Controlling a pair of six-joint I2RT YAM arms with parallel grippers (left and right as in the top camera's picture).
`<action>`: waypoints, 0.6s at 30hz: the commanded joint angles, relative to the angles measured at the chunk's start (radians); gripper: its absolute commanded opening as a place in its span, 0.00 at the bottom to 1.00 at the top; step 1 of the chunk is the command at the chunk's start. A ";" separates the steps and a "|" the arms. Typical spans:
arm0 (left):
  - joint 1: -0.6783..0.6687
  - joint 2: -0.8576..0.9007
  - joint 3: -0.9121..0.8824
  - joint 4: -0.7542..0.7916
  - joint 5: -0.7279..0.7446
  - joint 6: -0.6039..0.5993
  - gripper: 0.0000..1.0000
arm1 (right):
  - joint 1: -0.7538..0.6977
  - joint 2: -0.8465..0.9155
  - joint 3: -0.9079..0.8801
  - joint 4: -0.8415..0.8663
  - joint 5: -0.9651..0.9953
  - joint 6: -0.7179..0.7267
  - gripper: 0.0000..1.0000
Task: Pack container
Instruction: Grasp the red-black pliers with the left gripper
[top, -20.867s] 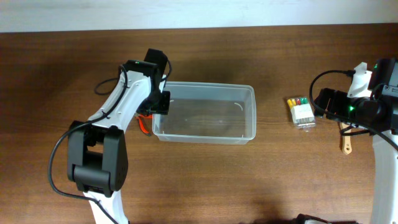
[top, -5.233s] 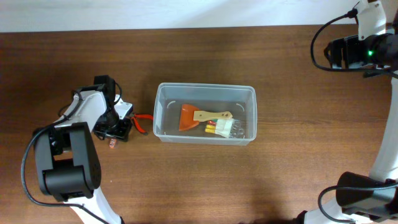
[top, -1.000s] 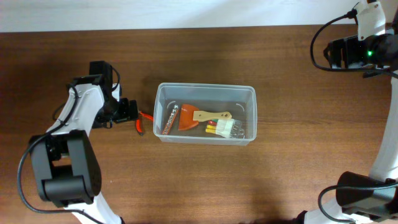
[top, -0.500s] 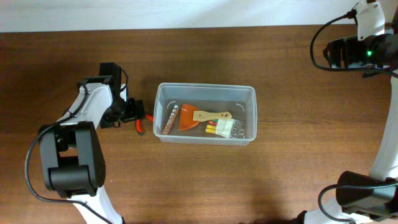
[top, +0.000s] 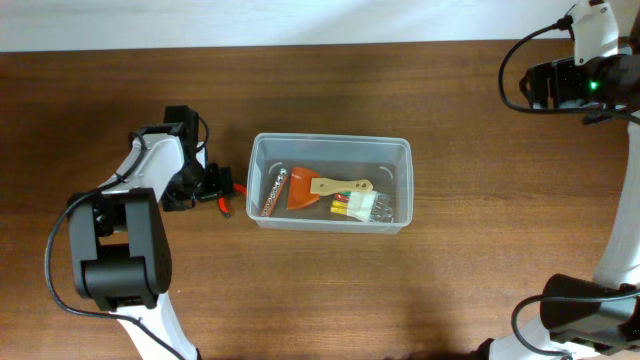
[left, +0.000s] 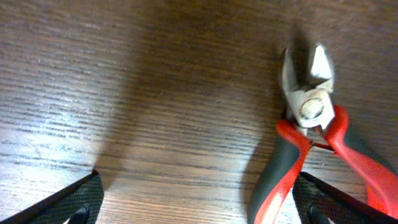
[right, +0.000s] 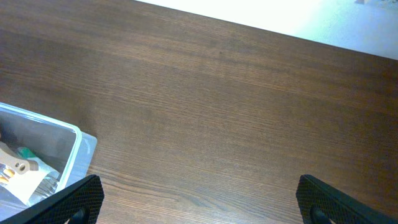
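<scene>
Pliers (top: 225, 195) with red handles lay at centre left of the overhead frame, between the widely spread jaws of the left gripper (left: 199, 202) and just beside the container (top: 330, 139) at centre. Right gripper (right: 199, 202), near the upper right edge, stood open and held nothing.

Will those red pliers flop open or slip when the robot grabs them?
Probably a bit floppy: the pliers have a pivot joint, so the handles may swing. The handles look rubbery, so likely grippy. The metal head suggests some weight for their size.
</scene>
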 joint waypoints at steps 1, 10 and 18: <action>0.001 0.022 -0.015 -0.009 -0.007 -0.009 0.84 | -0.001 0.005 -0.007 0.000 -0.020 0.008 0.99; -0.003 0.022 -0.015 -0.008 -0.004 -0.009 0.53 | -0.001 0.005 -0.007 0.000 -0.020 0.008 0.99; -0.004 0.022 -0.015 -0.005 -0.003 -0.009 0.25 | -0.001 0.005 -0.007 0.000 -0.020 0.008 0.99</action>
